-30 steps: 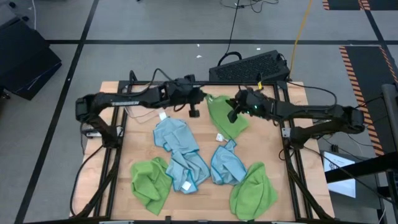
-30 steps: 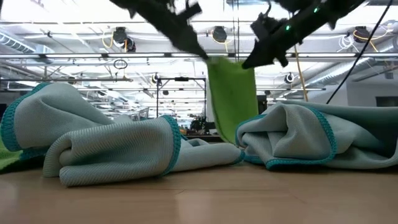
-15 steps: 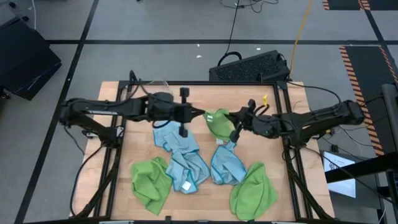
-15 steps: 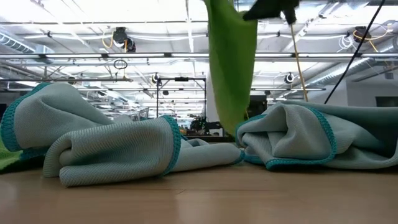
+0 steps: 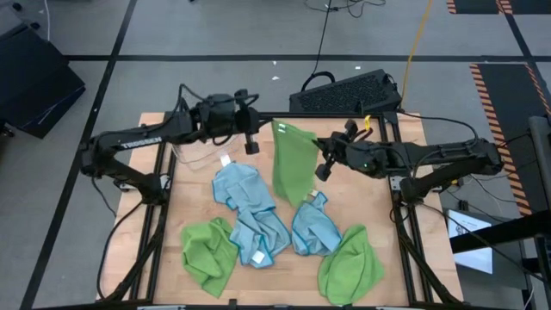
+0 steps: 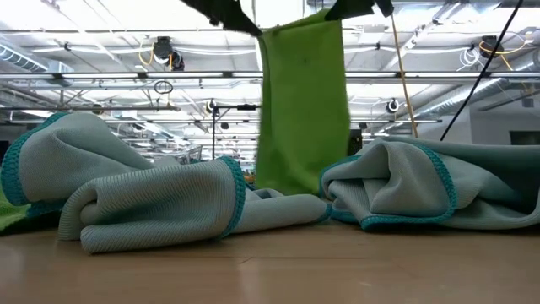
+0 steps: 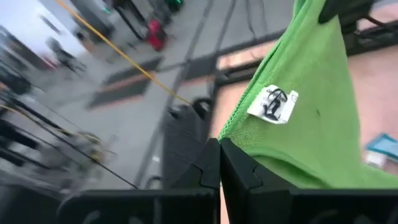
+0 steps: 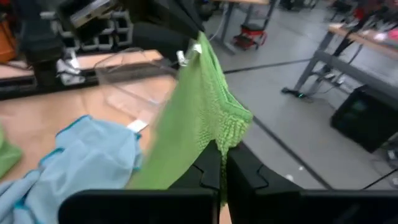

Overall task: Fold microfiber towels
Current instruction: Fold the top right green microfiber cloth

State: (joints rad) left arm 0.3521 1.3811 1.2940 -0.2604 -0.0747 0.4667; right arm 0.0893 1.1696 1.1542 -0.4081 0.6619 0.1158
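A lime green towel (image 5: pixel 291 164) hangs spread between my two grippers above the table's far middle; it also shows in the low view (image 6: pixel 302 110). Its white tag (image 7: pixel 272 104) sits near my left gripper's corner. My left gripper (image 5: pixel 269 129) is shut on one top corner and my right gripper (image 5: pixel 317 155) on the other. In the low view the towel's lower edge is hidden behind blue towels (image 6: pixel 160 203). Three blue towels (image 5: pixel 241 188) (image 5: pixel 261 231) (image 5: pixel 310 228) and two more green ones (image 5: pixel 209 250) (image 5: pixel 351 263) lie crumpled on the table. My left gripper pinches the green towel's top corner (image 7: pixel 231 134) between its two shut fingers, at the hemmed edge near the tag. The towel hangs down from the hold. My right gripper pinches the towel's other top corner (image 8: pixel 225 138) between its two shut fingers. The top edge runs across to the left gripper, and the cloth hangs below as a flat sheet.
A clear plastic bin (image 8: pixel 134 81) stands at the table's far left, behind the left arm. A black case (image 5: pixel 344 93) lies beyond the far edge. The crumpled towels fill the table's middle and near part; bare wood (image 5: pixel 362 202) shows at the right.
Both grippers have risen and drawn apart, my left one going toward the far edge. The green towel, bunched and narrow a second ago, has been lifted and spread out; it now hangs as a flat sheet between its two top corners.
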